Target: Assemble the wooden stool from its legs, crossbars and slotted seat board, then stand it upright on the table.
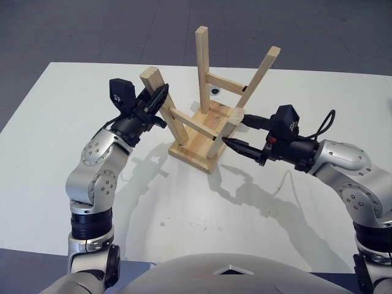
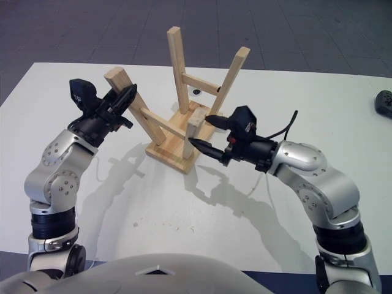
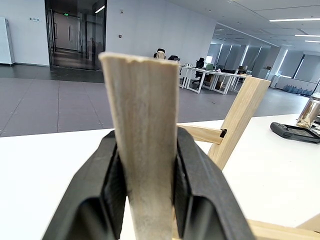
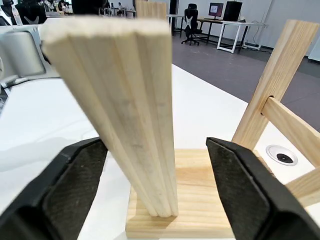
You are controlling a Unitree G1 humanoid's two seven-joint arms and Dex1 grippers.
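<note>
The left gripper's (image 1: 158, 101) fingers (image 3: 197, 185) are clamped narrow on the top end of one stool leg (image 3: 145, 125), which leans toward the upper left of the head view. The right gripper's (image 1: 236, 130) fingers (image 4: 75, 190) stand wide, one on each side of the near leg (image 4: 125, 100), without touching it. The stool is upside down at centre frame, its seat board (image 1: 193, 153) down on the table (image 1: 184, 214), with its legs and crossbars (image 1: 191, 122) pointing up. Broad white tabletop lies between the board and the lower frame. The far table edge runs just behind the legs, and a dark device (image 2: 384, 103) sits at the right edge.
</note>
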